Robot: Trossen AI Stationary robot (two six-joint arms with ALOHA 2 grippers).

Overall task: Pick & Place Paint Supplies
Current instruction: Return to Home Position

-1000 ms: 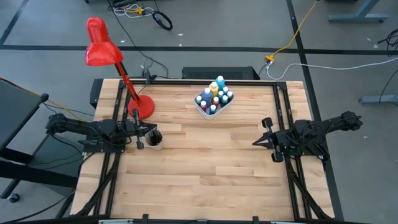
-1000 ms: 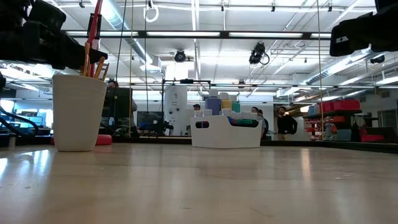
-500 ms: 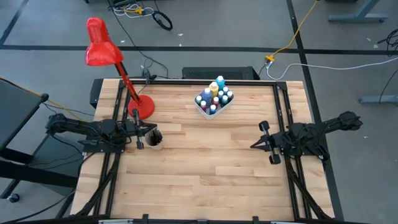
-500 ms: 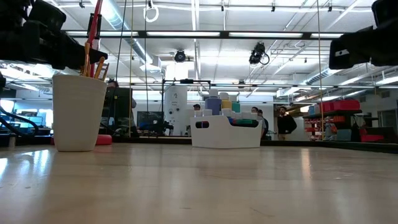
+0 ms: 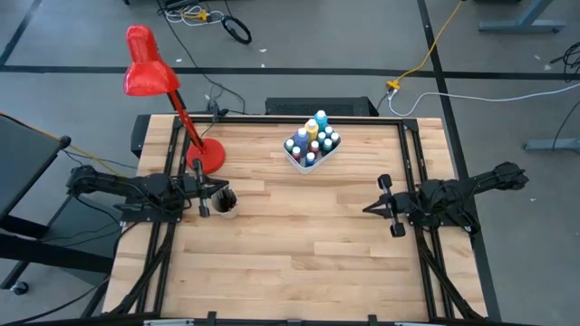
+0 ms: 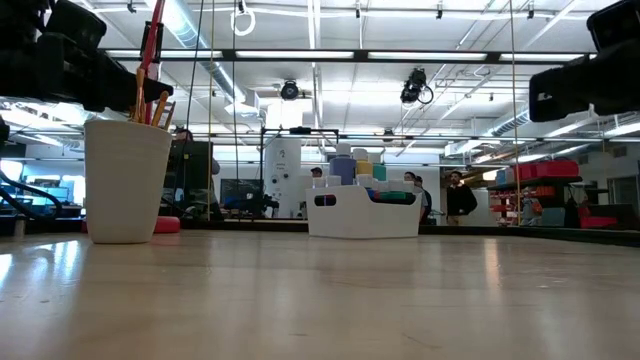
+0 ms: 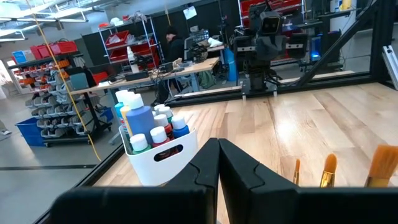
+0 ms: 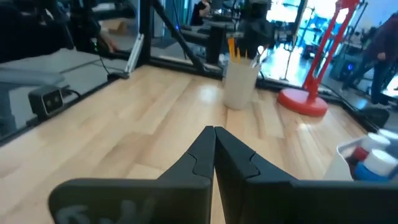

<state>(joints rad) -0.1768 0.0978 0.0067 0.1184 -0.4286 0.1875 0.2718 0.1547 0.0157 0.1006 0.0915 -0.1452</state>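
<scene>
Several small paint bottles point(image 5: 313, 136) stand upright in a white tray point(image 5: 295, 160) at the table's far middle; they also show in the left wrist view point(image 7: 142, 119). Paintbrushes point(image 6: 150, 105) stick up out of a beige cup point(image 6: 126, 180) at the table's left. My left gripper point(image 7: 219, 144) hovers shut and level just above and beside that cup point(image 5: 224, 202), touching nothing. My right gripper point(image 5: 366, 210) hangs shut and level over the table's right side, pointing toward the cup point(image 8: 241, 84), with nothing between its fingers.
A red desk lamp point(image 5: 149, 72) stands with its round base point(image 5: 207, 156) at the far left, just behind the cup. Bare wood lies between the two grippers and along the near edge. People and shelving show in the room beyond the table.
My right gripper has sunk a little toward the table and stays shut. The left arm, the cup and the tray have kept still.
</scene>
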